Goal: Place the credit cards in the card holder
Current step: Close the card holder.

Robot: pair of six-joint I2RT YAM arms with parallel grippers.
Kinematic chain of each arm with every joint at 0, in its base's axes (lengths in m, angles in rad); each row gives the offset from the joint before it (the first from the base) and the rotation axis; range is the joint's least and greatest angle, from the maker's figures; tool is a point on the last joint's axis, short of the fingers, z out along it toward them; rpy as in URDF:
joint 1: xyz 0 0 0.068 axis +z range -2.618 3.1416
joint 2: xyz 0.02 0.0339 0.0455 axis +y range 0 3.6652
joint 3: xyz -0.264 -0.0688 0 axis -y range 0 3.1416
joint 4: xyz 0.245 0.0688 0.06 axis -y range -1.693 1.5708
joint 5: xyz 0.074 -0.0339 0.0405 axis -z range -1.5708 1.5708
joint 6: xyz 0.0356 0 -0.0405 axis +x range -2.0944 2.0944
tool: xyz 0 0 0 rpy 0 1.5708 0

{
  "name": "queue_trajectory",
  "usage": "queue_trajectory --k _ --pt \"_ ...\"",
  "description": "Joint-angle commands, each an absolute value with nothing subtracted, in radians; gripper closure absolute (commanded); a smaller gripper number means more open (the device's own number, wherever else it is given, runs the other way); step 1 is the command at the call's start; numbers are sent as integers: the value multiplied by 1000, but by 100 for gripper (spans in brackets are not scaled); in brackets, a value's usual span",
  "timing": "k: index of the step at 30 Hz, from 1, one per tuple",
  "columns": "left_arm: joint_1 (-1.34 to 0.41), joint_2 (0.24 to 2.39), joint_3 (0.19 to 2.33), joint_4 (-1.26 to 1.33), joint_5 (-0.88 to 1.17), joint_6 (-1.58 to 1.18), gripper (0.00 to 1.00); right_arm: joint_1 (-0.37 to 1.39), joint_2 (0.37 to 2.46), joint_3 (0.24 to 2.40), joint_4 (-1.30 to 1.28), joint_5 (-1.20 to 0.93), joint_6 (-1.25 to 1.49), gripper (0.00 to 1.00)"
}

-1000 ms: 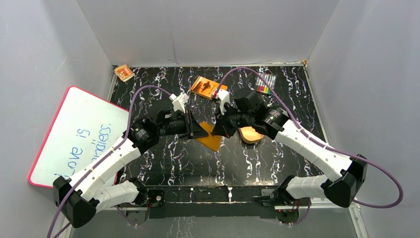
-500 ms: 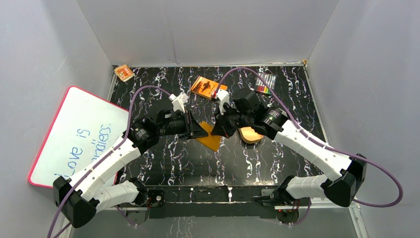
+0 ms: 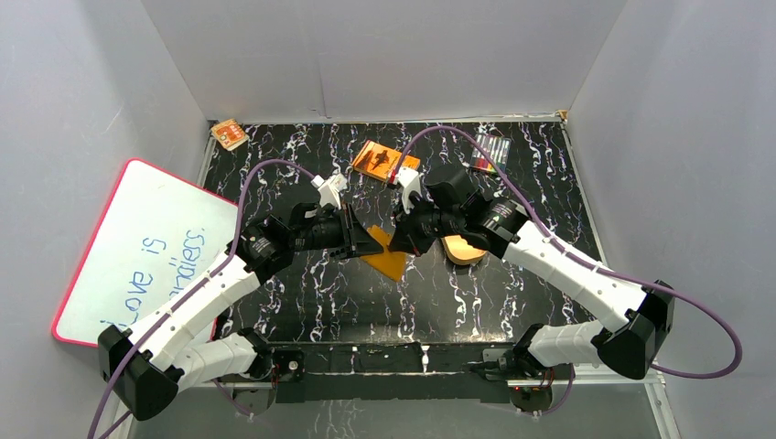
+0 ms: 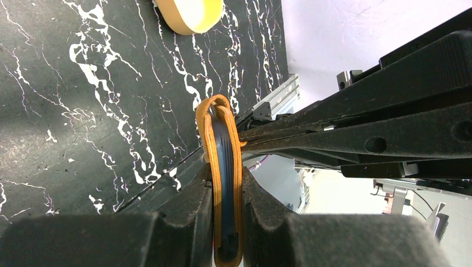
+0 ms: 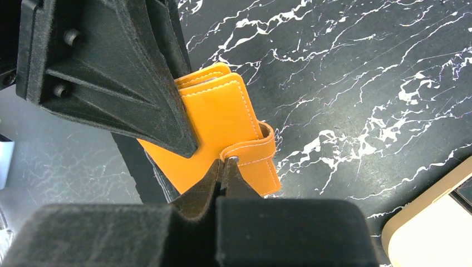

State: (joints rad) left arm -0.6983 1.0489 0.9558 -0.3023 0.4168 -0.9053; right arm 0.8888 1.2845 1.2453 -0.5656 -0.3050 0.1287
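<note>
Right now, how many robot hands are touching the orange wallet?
2. The left end effector clamps the wallet by its edge. The right end effector, shut, has its tips at the snap tab; whether it pinches the tab is unclear.

Seen from above, the left arm [image 3: 197, 297] rises from its base at 7 o'clock and stretches to the middle, its left gripper [image 3: 373, 244] pointing toward 3 o'clock with both fingers [image 4: 192, 206] clamped on the folded card holder [image 4: 225, 167]. The right arm [image 3: 576, 274] comes up from 5 o'clock, bends at the elbow and aims its right gripper [image 3: 404, 245] toward 9 o'clock (nose to nose with the other). Its jaws are pressed together, the tips at the holder's tab.
</note>
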Motion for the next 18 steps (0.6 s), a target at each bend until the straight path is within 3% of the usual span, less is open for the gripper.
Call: queue_trajectory --k 1,18 --pt "-726 979 1038 101 651 -1007 100 952 1358 1223 -517 -351 160 100" --pt "-726 977 1033 181 671 -1050 100 996 1389 1209 -468 -346 193 100"
